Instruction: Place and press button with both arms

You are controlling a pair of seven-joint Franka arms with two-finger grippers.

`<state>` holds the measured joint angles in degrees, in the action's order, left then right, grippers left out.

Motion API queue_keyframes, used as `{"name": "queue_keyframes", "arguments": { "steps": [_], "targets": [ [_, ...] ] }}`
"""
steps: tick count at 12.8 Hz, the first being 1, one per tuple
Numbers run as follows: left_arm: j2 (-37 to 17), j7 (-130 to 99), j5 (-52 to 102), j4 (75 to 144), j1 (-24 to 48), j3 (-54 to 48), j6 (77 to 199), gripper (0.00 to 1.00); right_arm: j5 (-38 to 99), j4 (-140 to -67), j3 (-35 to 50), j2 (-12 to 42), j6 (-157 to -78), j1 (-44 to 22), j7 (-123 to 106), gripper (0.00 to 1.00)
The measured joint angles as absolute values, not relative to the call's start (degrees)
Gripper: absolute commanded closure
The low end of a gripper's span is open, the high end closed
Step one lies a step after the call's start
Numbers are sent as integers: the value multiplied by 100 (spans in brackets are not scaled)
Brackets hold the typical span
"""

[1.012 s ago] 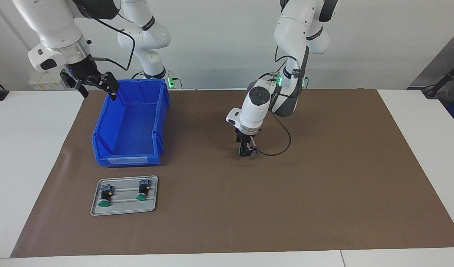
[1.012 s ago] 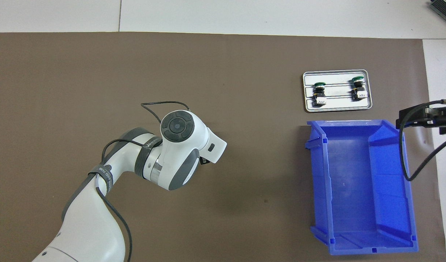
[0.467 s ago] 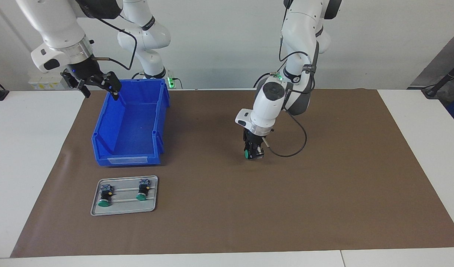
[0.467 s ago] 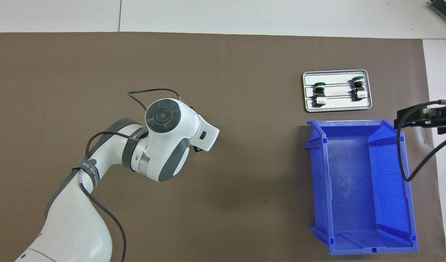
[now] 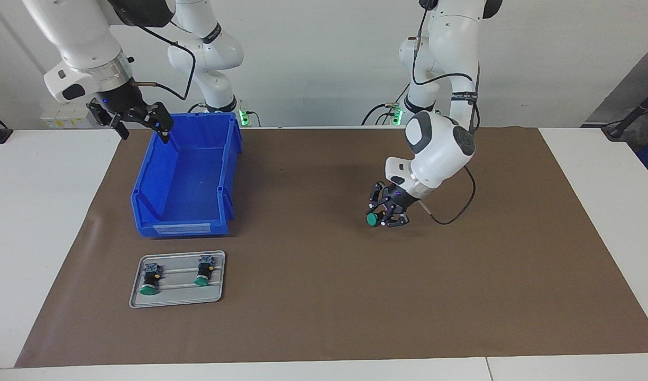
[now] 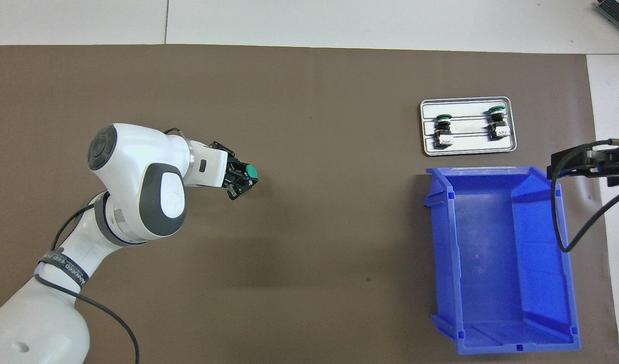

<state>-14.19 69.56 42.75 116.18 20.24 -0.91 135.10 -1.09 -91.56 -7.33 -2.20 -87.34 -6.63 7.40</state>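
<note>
My left gripper (image 5: 383, 214) (image 6: 241, 177) is shut on a button (image 5: 373, 219) (image 6: 250, 173) with a round green cap. It holds it just above the brown mat (image 5: 324, 296), tilted, with the cap pointing toward the right arm's end of the table. My right gripper (image 5: 138, 120) (image 6: 589, 164) hangs open and empty over the corner of the blue bin (image 5: 186, 177) (image 6: 496, 258) and waits. Two more buttons (image 5: 150, 279) (image 5: 203, 272) lie on a small metal tray (image 5: 178, 299) (image 6: 468, 146).
The blue bin is open and empty, at the right arm's end of the table. The metal tray lies beside it, farther from the robots. The brown mat covers most of the white table (image 5: 43, 211).
My left arm has swung toward its own end of the table and turned its wrist, so the button now lies sideways with its cap toward the bin. The right arm has stayed put.
</note>
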Motion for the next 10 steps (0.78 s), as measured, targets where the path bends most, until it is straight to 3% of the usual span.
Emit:
{"name": "queue_keyframes", "arguments": {
  "steps": [6, 10],
  "targets": [
    [-844, 11110, 8604, 12966, 1334, -82, 13625, 100, -109, -9156, -733, -220, -8734, -663, 740, 0],
    [-504, 12140, 9568, 13532, 927, -94, 12872, 100, -109, -9156, -733, -220, -8734, -663, 740, 0]
  ]
}}
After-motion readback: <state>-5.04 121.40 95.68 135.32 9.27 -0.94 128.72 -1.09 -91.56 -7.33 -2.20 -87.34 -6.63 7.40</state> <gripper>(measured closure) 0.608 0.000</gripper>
